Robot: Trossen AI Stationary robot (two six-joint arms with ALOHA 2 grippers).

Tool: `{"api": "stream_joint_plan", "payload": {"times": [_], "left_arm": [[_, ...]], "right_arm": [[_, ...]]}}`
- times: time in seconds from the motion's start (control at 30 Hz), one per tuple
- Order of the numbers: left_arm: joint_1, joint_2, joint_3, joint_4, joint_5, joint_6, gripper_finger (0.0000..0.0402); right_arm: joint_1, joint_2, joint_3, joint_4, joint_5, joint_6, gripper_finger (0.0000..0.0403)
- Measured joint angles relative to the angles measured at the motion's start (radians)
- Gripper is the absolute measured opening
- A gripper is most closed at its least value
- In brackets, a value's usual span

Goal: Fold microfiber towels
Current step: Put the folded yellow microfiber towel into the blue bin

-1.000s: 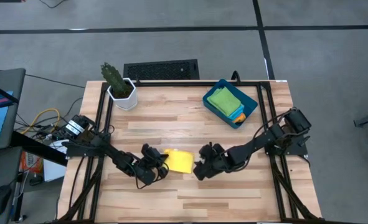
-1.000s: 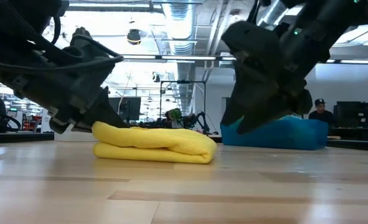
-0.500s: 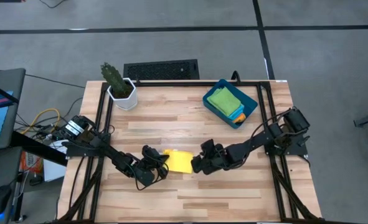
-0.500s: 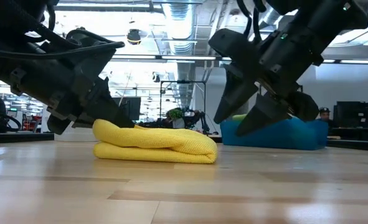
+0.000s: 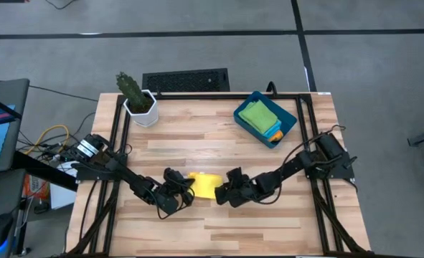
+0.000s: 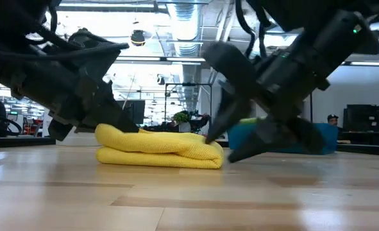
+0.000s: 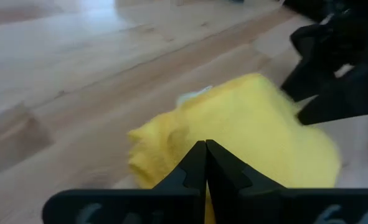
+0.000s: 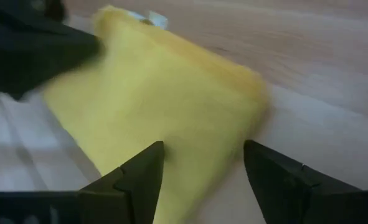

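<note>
- Your yellow towel [image 5: 206,185] lies folded on the front half of the wooden table [image 5: 219,143], between the two arms; from table level it reads as a thick doubled pad [image 6: 157,150].
- Your left gripper [image 5: 185,192] sits at the towel's left edge, fingers [image 7: 196,168] pressed together with yellow cloth right at their tips (whether any fabric is actually pinched between them, you cannot tell from the left wrist view).
- Your right gripper [image 5: 222,195] is down at the towel's right edge, fingers [image 8: 143,171] spread wide, the folded edge lying between and just ahead of them [image 8: 165,106]. It grips nothing.
- In the low view the right gripper [image 6: 231,144] touches or nearly touches the towel's rounded end.
- The teal bin [image 5: 265,118] stands at the back right of the table, well apart, with a green towel [image 5: 258,115] on top and an orange one [image 5: 275,131] showing at its edge.
- A potted cactus [image 5: 136,97] stands at the back left corner.
</note>
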Motion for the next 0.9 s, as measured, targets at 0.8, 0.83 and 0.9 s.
{"api": "stream_joint_plan", "payload": {"times": [0.8, 0.83, 0.9], "left_arm": [[0.019, 0.067, 0.086, -0.029, 0.044, 0.114, 0.0000], [0.020, 0.052, 0.086, -0.028, 0.044, 0.130, 0.0000], [0.020, 0.014, 0.087, -0.045, 0.043, 0.156, 0.0000]], "right_arm": [[-0.044, -0.048, -0.005, -0.046, -0.110, -0.178, 0.0016], [-0.051, -0.073, -0.004, -0.070, -0.108, -0.206, 0.0015], [-0.078, -0.128, 0.001, -0.155, -0.106, -0.251, 0.0015]]}}
